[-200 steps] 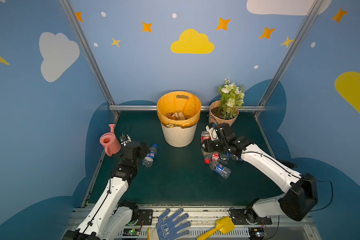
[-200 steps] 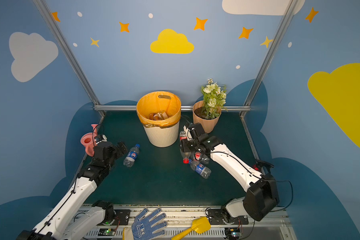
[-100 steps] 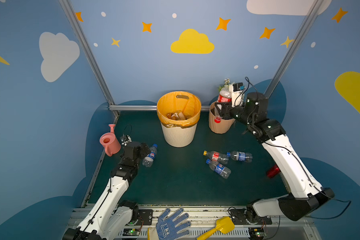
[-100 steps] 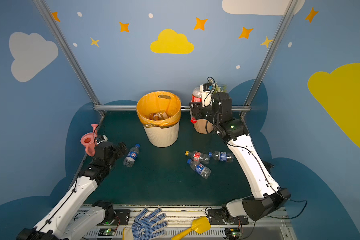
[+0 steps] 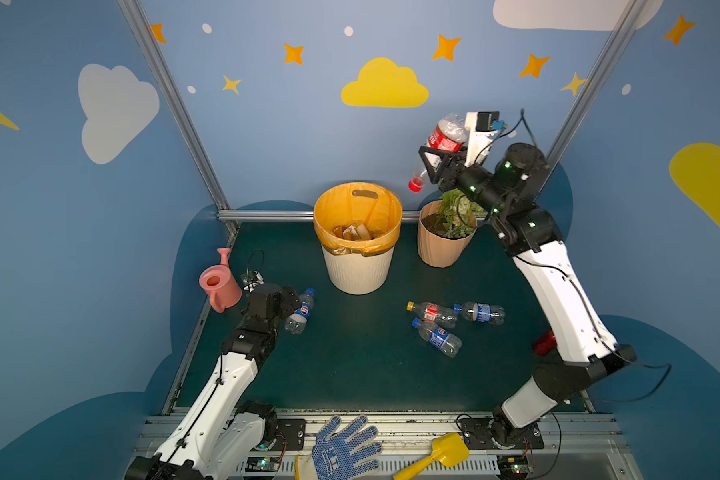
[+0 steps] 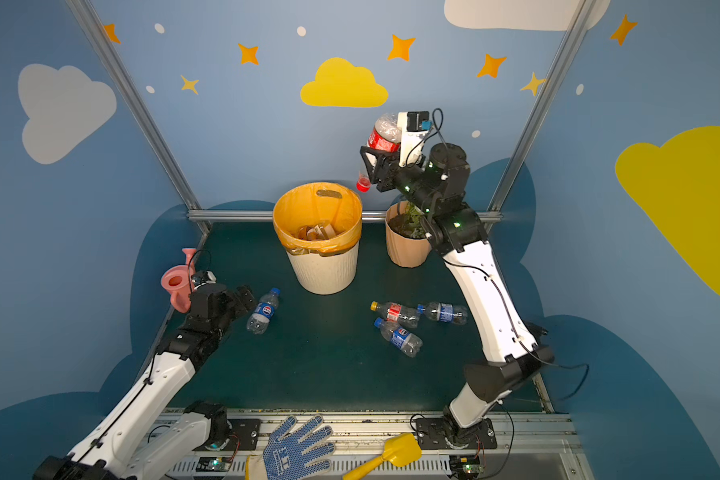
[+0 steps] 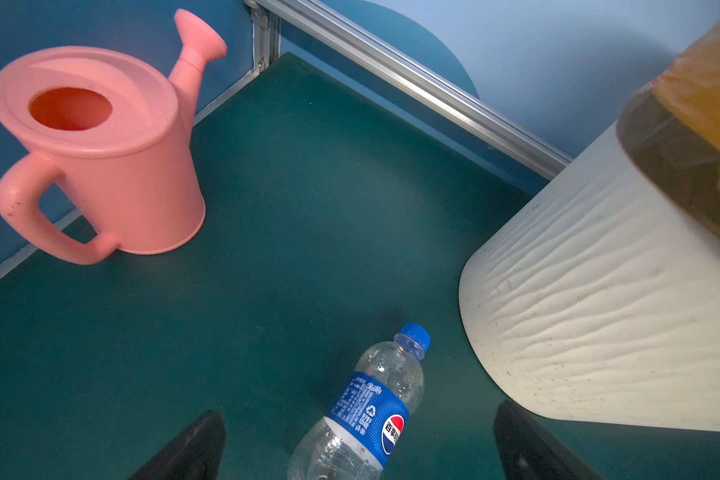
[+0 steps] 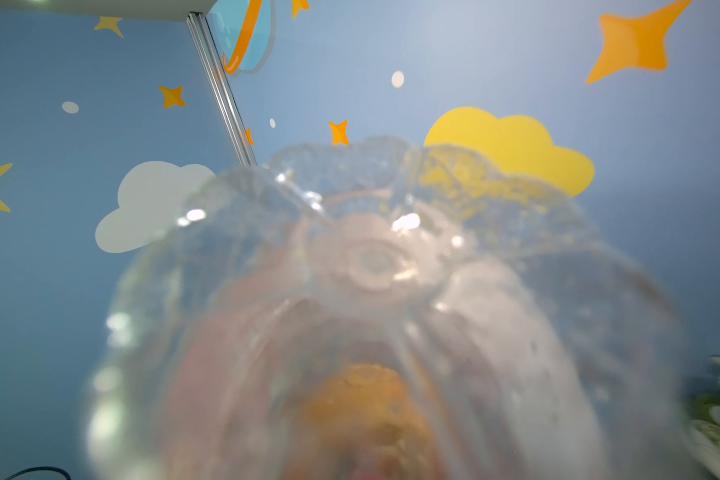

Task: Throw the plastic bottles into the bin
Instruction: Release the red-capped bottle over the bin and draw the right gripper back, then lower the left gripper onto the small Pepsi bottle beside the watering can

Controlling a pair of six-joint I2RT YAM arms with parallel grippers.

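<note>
Change since a second ago is all on the right. Then the right pincer [image 5: 439, 160] [image 6: 381, 160] was down among the bottles lying on the surface [image 5: 350, 365]; half a second ago it was level with the flowerpot [image 5: 441, 249]. Now it is raised well above that pot, clamped on the red-labelled bottle [image 5: 447, 139] [image 6: 385, 139]. That bottle is tilted with its red cap down and towards the bin [image 5: 356, 270] [image 6: 321, 270], higher than the rim and right of it. The right wrist view is filled by its clear base [image 8: 375, 266].

The left arm has not moved. The left pincer [image 5: 294, 305] [image 7: 358, 449] is spread wide at the near left of the bin, and the blue-capped bottle [image 5: 302, 313] [image 7: 375, 407] lies ungripped on the table, below and ahead of its fingers.

Counted, five bottles are outside the bin:
- one held;
- one at the left pincer;
- three in a cluster on the right: the yellow-capped bottle [image 5: 432, 311], the blue-label bottle [image 5: 481, 312] and the nearer blue-capped one [image 5: 438, 337].

A red thing [image 5: 544, 343] shows behind the right arm, too hidden to name. The bin already holds some rubbish.

One each:
- bin;
- flowerpot;
- pink watering can [image 5: 219, 284];
- blue glove [image 5: 344, 446];
- yellow scoop [image 5: 445, 453].
</note>
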